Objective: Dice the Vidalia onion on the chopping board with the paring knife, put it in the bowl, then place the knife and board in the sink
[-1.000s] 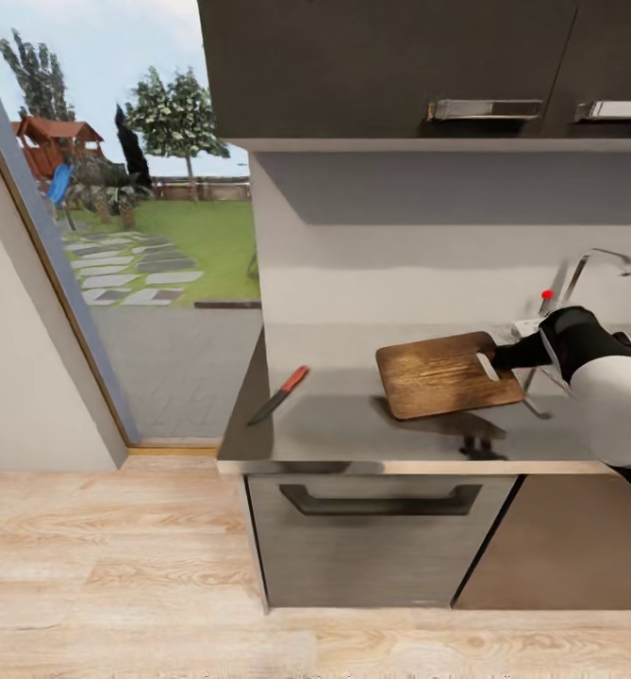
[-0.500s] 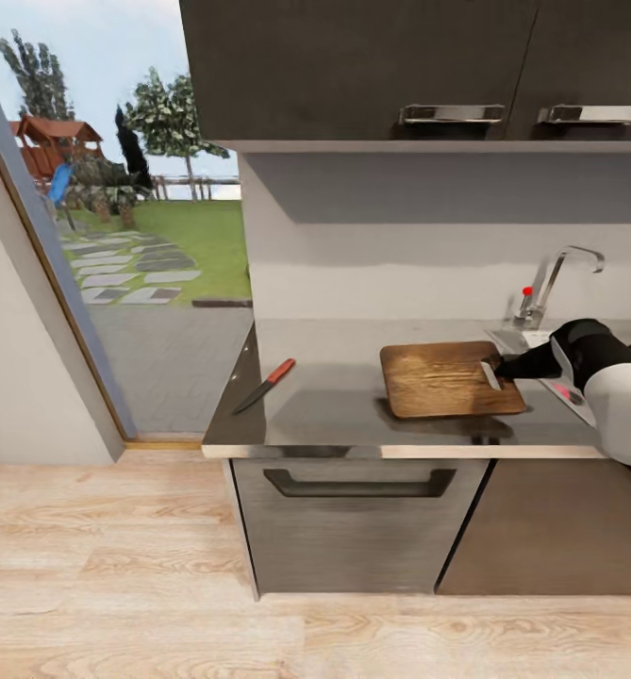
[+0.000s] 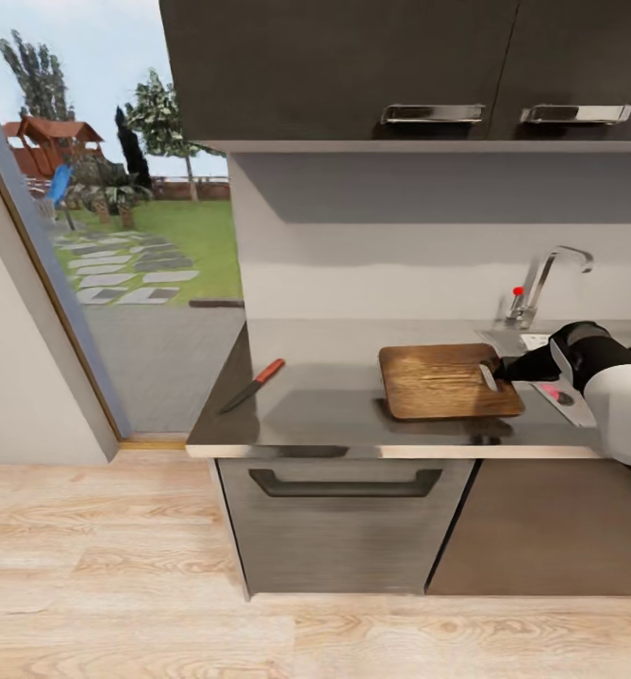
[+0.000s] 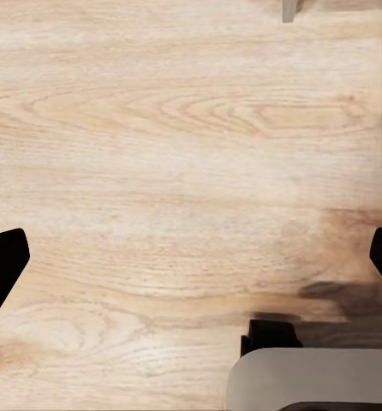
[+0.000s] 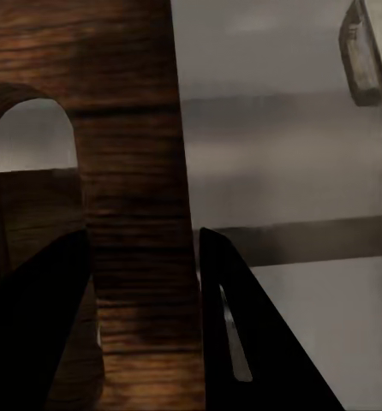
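Kitchen countertop [image 3: 343,401] carries the chopping board [image 3: 442,379], which your right gripper [image 3: 497,369] pinches at its handle-hole end, nearest the sink [image 3: 541,351]. Your paring knife [image 3: 251,385] lies well apart at the counter's far left, handle angled toward the wall. Your left gripper [image 4: 191,265] hangs spread over the wooden floor [image 4: 182,128].

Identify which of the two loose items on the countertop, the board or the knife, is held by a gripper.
The chopping board: the right gripper grips its edge by the handle slot. The red-handled paring knife lies untouched near the countertop's window end.

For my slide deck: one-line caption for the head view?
Right gripper clamps the chopping board above the countertop; paring knife lies far left.
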### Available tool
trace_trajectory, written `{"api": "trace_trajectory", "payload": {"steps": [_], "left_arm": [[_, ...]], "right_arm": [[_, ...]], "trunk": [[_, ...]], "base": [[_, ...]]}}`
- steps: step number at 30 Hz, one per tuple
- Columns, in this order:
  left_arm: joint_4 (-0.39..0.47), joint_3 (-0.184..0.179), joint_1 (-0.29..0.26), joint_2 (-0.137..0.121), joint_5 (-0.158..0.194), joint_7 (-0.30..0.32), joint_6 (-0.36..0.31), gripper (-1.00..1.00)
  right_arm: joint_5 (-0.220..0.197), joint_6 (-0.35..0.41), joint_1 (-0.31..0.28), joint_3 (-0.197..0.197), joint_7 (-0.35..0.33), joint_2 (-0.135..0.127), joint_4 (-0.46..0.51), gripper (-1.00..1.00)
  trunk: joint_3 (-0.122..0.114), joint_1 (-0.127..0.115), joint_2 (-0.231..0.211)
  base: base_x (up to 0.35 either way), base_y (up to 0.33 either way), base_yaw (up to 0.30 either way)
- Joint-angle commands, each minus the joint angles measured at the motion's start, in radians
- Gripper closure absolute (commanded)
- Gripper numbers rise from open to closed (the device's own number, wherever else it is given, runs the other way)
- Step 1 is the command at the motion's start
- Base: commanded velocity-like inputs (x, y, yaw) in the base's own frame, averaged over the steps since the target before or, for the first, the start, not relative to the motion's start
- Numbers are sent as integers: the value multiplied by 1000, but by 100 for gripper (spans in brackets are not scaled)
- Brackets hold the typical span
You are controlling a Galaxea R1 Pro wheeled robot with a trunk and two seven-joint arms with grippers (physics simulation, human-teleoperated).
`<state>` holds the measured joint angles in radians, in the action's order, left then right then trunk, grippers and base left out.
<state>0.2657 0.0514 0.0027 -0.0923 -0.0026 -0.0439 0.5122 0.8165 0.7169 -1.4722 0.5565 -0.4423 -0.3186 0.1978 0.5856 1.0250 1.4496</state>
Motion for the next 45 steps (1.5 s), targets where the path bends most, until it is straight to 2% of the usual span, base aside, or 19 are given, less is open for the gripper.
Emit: {"api": "trace_trajectory", "payload": {"steps": [1, 12, 29, 45], "left_arm": [[1, 2, 0, 0, 0, -1, 2, -100], [1, 2, 0, 0, -1, -1, 2, -100], [1, 2, 0, 0, -1, -1, 3, -100], [1, 2, 0, 0, -2, -1, 3, -100]], "right_arm": [[9, 2, 0, 8, -9, 1, 1, 100], [8, 1, 0, 7, -9, 7, -47, 100], [7, 1, 0, 6, -9, 8, -69, 100], [7, 2, 0, 8, -8, 7, -94, 100]], "trunk": [[1, 0, 0], [1, 0, 0], [1, 0, 0], [3, 0, 0]], "base": [[0, -305, 0], [5, -209, 0], [159, 16, 0], [12, 0, 0]]}}
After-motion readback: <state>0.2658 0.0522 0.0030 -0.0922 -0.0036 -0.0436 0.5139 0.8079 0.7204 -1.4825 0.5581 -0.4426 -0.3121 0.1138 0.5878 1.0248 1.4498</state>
